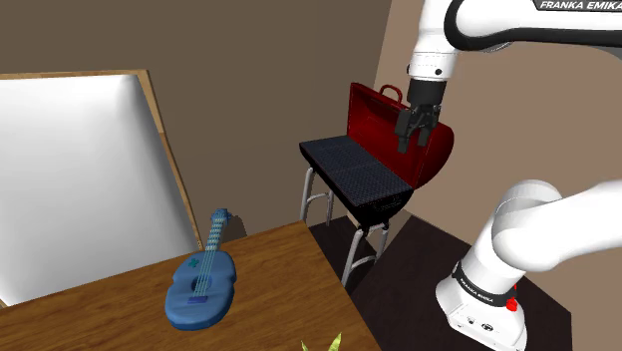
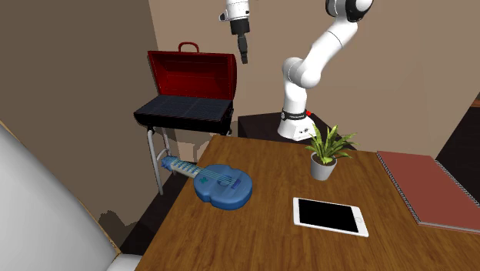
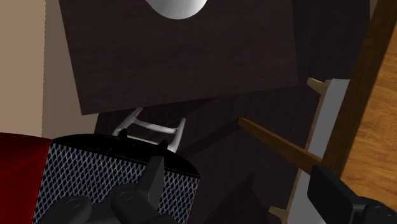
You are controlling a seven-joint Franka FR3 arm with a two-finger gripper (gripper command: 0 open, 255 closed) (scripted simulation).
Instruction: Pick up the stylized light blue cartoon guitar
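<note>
Blue guitar [image 1: 202,282] flat on table [image 1: 289,289], hand [image 1: 414,142] released and empty above open red grill [image 1: 354,170], plant [image 2: 331,142] in pot [image 2: 323,167]

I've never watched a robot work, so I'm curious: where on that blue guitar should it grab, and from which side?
Probably the neck of the guitar, taken from above and clasped across its width. The guitar lies flat on the table, the neck is its slim part, and the rest looks too wide.

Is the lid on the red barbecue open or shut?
Open. The red lid stands upright behind the dark grate, which lies uncovered.
</note>
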